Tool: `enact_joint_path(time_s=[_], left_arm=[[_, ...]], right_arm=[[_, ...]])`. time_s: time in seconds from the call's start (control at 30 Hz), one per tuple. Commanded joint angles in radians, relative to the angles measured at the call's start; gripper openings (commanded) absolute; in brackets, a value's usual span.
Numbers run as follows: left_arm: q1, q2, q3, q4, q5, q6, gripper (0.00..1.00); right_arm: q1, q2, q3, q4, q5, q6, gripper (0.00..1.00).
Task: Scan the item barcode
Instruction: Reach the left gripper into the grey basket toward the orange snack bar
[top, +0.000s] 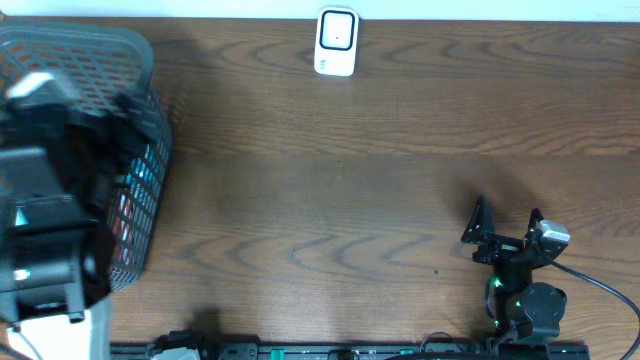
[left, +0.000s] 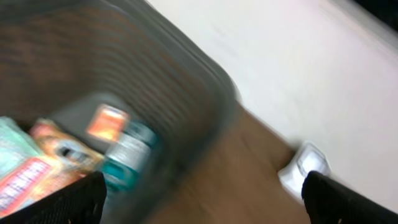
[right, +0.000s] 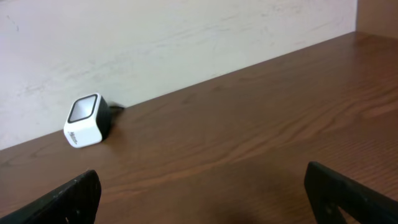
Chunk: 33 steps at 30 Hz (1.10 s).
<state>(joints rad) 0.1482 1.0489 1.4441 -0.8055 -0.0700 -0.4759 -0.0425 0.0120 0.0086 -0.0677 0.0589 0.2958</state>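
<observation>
Overhead: basket (top: 125, 50) far left, under left arm; scanner (top: 336, 42) top centre; right fingers (top: 480, 215) spread, empty, well apart from the basket.
Left wrist (blurred): left fingers (left: 84, 199) spread, empty; items (left: 124, 152) lie in basket just below. Left arm nearer.
Right wrist: scanner far ahead-left.

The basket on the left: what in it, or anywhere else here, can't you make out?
- Overhead: the left arm covers most of the basket, so its contents barely show.
- Left wrist: blur smears the packets, and no barcode is readable.
- Right wrist: the scanner is too small to read its window.
</observation>
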Motion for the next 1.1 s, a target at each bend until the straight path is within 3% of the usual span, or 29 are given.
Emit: enact_joint_path(time_s=[0.0,0.23,0.53,0.77,1.07], left_arm=[[0.124,0.063,0.075,-0.047,-0.106,-0.099,0.98],[0.36,0.254,0.098,-0.191,-0.003,-0.186,0.98],[0.411,0.519,0.098,-0.359,0.016,-0.185,0.98],[0.411,0.661,0.085,-0.387,0.308,0.209,0.98],[0.412,0.757,0.001,-0.371,0.309,0.301,0.98]], right_arm=[[0.003,-0.005,-0.003,-0.002,-0.002,0.003,0.99],[0.003,-0.005,-0.003,-0.002,-0.002,0.003,0.99],[0.003,-0.005,-0.003,-0.002,-0.002,0.003,0.99],[0.003,-0.005,-0.003,-0.002,-0.002,0.003,0.99],[0.003,-0.005,-0.003,-0.002,-0.002,0.003,0.99]])
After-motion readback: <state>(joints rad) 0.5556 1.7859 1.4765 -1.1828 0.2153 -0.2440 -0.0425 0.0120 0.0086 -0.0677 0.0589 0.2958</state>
